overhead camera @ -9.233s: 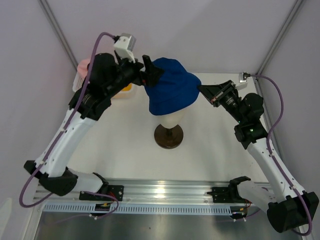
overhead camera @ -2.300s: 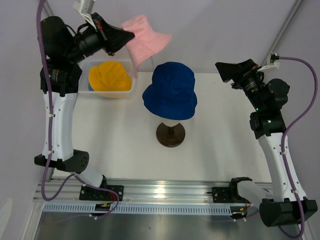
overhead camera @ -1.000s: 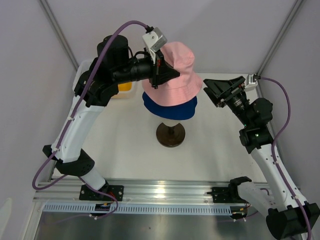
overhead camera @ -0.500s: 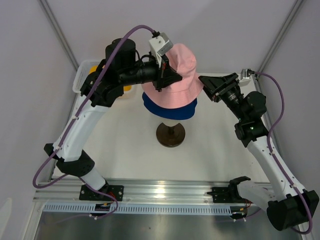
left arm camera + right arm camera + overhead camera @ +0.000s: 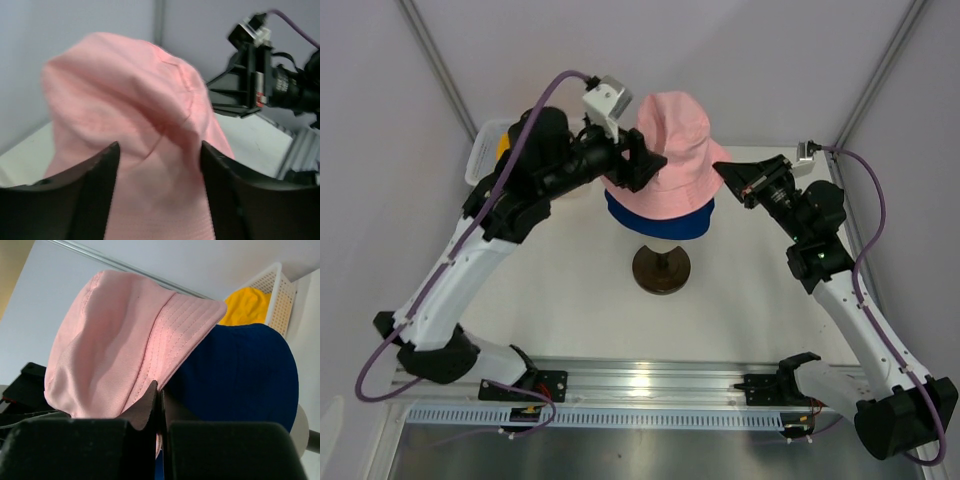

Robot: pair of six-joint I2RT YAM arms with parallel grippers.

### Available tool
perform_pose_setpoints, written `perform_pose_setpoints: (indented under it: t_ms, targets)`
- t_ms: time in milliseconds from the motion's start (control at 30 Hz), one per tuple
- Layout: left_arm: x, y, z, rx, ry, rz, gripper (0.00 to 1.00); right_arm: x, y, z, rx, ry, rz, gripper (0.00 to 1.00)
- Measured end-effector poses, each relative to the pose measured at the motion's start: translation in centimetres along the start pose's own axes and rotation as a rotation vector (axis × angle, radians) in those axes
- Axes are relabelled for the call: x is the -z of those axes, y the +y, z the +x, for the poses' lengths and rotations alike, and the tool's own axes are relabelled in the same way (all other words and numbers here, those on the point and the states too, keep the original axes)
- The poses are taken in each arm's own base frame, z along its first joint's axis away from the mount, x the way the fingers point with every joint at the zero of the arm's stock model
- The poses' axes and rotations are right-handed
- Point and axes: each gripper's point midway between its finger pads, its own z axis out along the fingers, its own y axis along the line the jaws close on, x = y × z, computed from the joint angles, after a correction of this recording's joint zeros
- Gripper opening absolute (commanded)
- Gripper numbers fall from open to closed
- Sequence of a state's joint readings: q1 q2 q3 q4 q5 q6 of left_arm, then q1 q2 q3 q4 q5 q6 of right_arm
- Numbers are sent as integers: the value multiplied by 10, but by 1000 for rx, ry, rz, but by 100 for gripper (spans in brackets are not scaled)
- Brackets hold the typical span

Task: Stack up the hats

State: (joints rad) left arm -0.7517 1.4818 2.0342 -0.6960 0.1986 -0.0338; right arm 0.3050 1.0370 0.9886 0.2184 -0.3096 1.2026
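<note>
The hats are two deep in the top view. One pink hat [image 5: 675,140] sits over one dark blue hat [image 5: 660,218], above the single stand [image 5: 658,270]. Half a second ago the left gripper [image 5: 645,165] was against the pink crown. Now it has drawn back, with the hat just ahead of it, and the right gripper [image 5: 728,178] has closed in on the brim. I judge the second hat placed and being settled.

In the left wrist view the fingers are spread wide, with the pink hat ahead of them, unclamped.

In the right wrist view the jaws are narrow and seem to pinch the pink brim at their tips. Beyond lie the dark blue hat and one yellow-orange hat [image 5: 247,302] in one basket [image 5: 274,290]. Three hats show in all.
</note>
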Motion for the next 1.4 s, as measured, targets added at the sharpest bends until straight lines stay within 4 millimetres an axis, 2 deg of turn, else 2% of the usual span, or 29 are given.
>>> perform_pose_setpoints:
  t_ms: [33, 67, 167, 300, 433, 533, 600, 667, 767, 867, 1000, 1067, 1100, 1167, 1200, 1233, 1400]
  targets:
    - [6, 7, -2, 13, -33, -49, 84, 1, -2, 1, 1, -1, 4, 0]
    - [15, 15, 0, 29, -56, -103, 87, 2, -3, 1, 2, -2, 8, 0]
    - [49, 38, -5, 109, -156, -259, 88, 2, -9, 2, 6, 0, 24, 0]
    - [99, 80, -16, 257, -312, -457, 88, 3, -14, 3, 20, 1, 40, 0]
    - [118, 113, -19, 418, -418, -562, 86, 6, -18, 3, 44, -5, 60, 0]
    - [111, 135, 1, 566, -441, -577, 84, 9, -23, 3, 59, -13, 77, 0]
    - [98, 141, 20, 654, -420, -554, 83, 12, -26, 4, 64, -15, 90, 0]
    - [76, 139, 46, 754, -357, -508, 82, 14, -27, 3, 73, -19, 96, 0]
    - [53, 130, 68, 873, -295, -426, 80, 14, -27, 2, 84, -23, 96, 0]
    - [43, 118, 69, 940, -283, -348, 78, 14, -27, 2, 89, -23, 96, 0]
    - [39, 102, 55, 964, -303, -252, 74, 14, -28, 3, 90, -23, 97, 0]
    - [36, 93, 49, 974, -308, -205, 65, 14, -28, 3, 89, -22, 98, 0]
    - [35, 90, 47, 980, -308, -186, 47, 13, -29, 3, 89, -21, 99, 0]
    - [32, 87, 47, 998, -306, -165, 27, 12, -31, 3, 89, -20, 104, 0]
    - [30, 86, 47, 1005, -303, -156, 7, 12, -32, 3, 89, -19, 107, 0]
    - [27, 86, 48, 1007, -299, -151, 1, 11, -34, 3, 89, -19, 110, 0]
    - [23, 86, 61, 1025, -292, -165, 1, 12, -39, 4, 91, -21, 125, 0]
